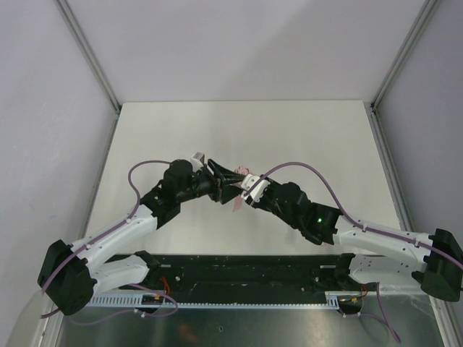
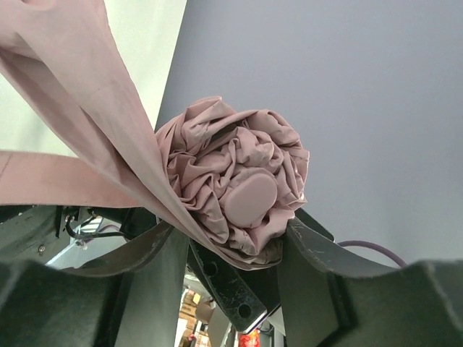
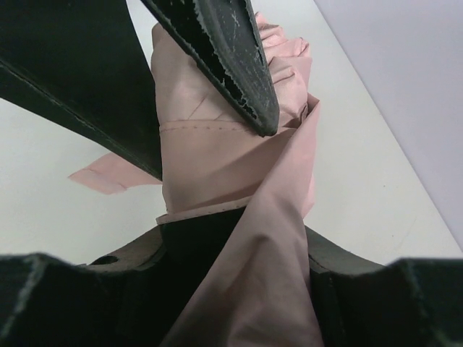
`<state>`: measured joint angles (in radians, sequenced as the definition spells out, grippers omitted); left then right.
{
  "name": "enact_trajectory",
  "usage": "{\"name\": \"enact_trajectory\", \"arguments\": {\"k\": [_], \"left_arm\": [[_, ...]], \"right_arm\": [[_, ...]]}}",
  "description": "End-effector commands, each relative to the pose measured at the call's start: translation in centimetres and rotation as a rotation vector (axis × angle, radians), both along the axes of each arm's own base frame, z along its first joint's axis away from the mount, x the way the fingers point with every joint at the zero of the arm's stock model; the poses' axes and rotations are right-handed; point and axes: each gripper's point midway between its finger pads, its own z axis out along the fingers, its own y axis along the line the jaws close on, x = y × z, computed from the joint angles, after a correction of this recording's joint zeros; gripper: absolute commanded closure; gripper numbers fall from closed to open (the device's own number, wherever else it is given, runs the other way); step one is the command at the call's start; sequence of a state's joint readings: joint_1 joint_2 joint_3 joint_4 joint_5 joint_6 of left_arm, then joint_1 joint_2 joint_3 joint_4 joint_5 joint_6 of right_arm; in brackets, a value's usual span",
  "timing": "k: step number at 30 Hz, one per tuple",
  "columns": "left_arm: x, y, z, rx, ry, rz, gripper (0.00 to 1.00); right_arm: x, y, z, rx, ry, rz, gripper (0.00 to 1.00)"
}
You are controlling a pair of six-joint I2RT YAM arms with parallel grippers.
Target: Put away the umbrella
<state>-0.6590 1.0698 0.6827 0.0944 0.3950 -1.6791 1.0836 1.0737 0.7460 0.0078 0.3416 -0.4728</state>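
- Both arms reach in from the near edge and meet over the middle of the tabletop (image 1: 239,130). The left arm comes from the left and the right arm from the right.
- The umbrella (image 1: 244,171) is folded into a pale pink bundle. It sits between the two tools, mostly hidden from above by the black wrists.
- Right tool (image 3: 239,246): it pinches the umbrella's body, with pink fabric filling the gap between its two dark fingers.
- Left tool (image 2: 231,238): its fingers flank the rolled end of the bundle. The right-hand finger (image 2: 311,260) touches the gathered cloth. A fabric flap (image 2: 87,108) drapes across the other finger. I cannot tell whether this tool is truly clamped or only closing around the bundle.
- Left wrist view: the bundle shows end-on, its crumpled folds ringed round a smooth pink cap (image 2: 249,195).
- Right wrist view: a black finger of the left tool (image 3: 224,65) lies against the upper part of the bundle.
- A narrow pink strap end (image 3: 108,177) sticks out to the left, over the white tabletop.
- From above, a pink strip (image 1: 237,204) hangs on the near side of the two tools.
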Motion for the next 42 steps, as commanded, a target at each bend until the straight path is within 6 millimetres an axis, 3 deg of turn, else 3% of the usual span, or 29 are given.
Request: {"name": "enact_trajectory", "arguments": {"k": [1, 11, 22, 28, 34, 37, 42], "left_arm": [[1.1, 0.2, -0.4, 0.003, -0.007, 0.057, 0.48], [2.0, 0.7, -2.0, 0.048, -0.010, 0.090, 0.35], [2.7, 1.6, -3.0, 0.088, -0.032, 0.140, 0.30], [3.0, 1.7, -2.8, 0.079, -0.078, 0.140, 0.31], [3.1, 2.1, -2.3, 0.067, -0.108, 0.148, 0.19], [3.3, 2.5, -2.2, 0.064, -0.139, 0.159, 0.22], [3.0, 2.8, -1.4, 0.046, -0.194, 0.159, 0.41]], "right_arm": [[-0.4, 1.4, 5.5, 0.145, -0.078, 0.030, 1.00], [-2.3, 2.3, 6.2, 0.159, -0.081, 0.102, 1.00], [-4.3, 3.8, 6.4, 0.176, -0.058, 0.188, 1.00], [-5.9, 5.4, 6.0, 0.197, -0.015, 0.278, 1.00], [-6.5, 6.0, 5.8, 0.200, 0.003, 0.315, 1.00], [-7.0, 6.3, 6.0, 0.215, 0.016, 0.346, 1.00], [-6.6, 6.5, 5.9, 0.218, 0.023, 0.323, 1.00]]}}
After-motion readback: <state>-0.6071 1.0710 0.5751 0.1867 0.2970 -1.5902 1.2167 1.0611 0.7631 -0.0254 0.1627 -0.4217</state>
